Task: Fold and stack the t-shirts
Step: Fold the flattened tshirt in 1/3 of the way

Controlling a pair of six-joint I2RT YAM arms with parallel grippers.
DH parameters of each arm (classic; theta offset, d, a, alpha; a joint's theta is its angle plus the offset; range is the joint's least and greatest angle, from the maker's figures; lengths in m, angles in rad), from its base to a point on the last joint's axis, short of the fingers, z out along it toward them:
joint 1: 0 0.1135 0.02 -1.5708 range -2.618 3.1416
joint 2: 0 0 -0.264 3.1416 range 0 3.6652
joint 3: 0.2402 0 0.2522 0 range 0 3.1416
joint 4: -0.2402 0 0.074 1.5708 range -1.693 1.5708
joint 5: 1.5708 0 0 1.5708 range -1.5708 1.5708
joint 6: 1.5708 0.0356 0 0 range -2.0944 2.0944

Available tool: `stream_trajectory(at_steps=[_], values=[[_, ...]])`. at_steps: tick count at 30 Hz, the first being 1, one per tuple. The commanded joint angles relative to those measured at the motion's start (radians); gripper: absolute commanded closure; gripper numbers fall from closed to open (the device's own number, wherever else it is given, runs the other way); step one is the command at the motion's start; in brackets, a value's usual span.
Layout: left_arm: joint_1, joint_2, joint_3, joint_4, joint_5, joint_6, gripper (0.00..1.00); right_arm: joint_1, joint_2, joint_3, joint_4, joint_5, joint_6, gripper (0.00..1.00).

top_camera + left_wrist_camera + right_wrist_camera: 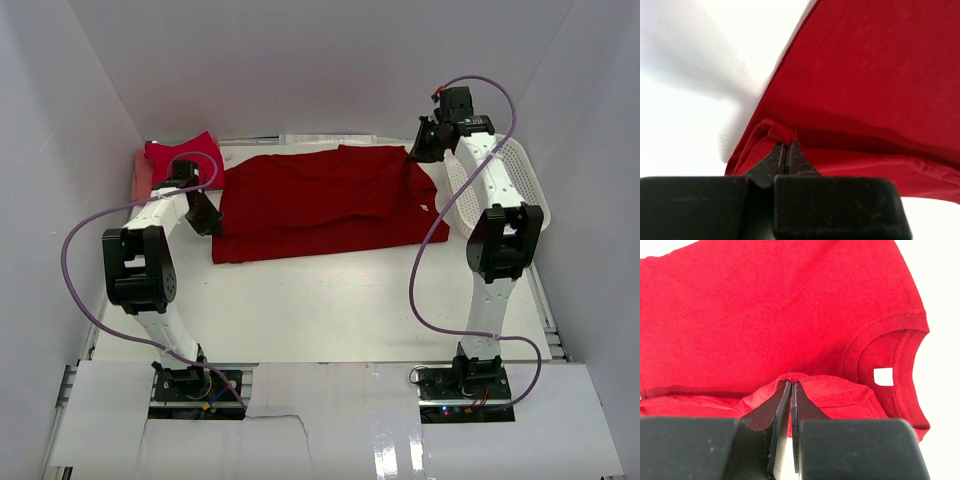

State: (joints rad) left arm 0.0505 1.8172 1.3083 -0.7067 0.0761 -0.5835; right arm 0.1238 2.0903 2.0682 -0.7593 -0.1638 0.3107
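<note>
A deep red t-shirt (320, 200) lies spread across the middle of the table, partly doubled over, with its collar to the right. My left gripper (210, 220) is at the shirt's left edge, and in the left wrist view the left gripper (785, 146) is shut on a pinched fold of the red cloth (865, 75). My right gripper (420, 152) is at the shirt's right end near the collar, and in the right wrist view the right gripper (791, 384) is shut on a raised fold of the shirt (765, 315). The collar's white label (883, 376) shows.
A folded red t-shirt (182, 155) sits at the back left corner on top of a paler pink one (141, 177). A white lattice basket (522, 180) stands at the right edge behind my right arm. White walls close in the table on three sides.
</note>
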Motion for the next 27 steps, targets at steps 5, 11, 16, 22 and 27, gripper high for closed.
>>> stream_trajectory(at_steps=[5, 11, 16, 22, 27], values=[[0.008, 0.02, 0.072, -0.007, 0.013, 0.016, 1.0, -0.006, 0.057, 0.084, 0.011, -0.026, 0.007, 0.91], [0.008, 0.031, 0.077, -0.005, 0.01, 0.022, 0.54, -0.006, 0.091, 0.107, 0.035, -0.028, 0.011, 0.52], [0.02, -0.022, 0.088, -0.004, -0.036, 0.022, 0.02, -0.006, 0.021, 0.049, 0.081, 0.027, -0.004, 0.03], [-0.046, -0.217, 0.031, 0.012, -0.163, 0.074, 0.02, 0.008, -0.22, -0.319, 0.13, 0.124, -0.047, 0.02], [-0.178, -0.23, -0.056, -0.016, -0.219, 0.07, 0.02, 0.017, -0.323, -0.635, 0.152, 0.219, -0.05, 0.08]])
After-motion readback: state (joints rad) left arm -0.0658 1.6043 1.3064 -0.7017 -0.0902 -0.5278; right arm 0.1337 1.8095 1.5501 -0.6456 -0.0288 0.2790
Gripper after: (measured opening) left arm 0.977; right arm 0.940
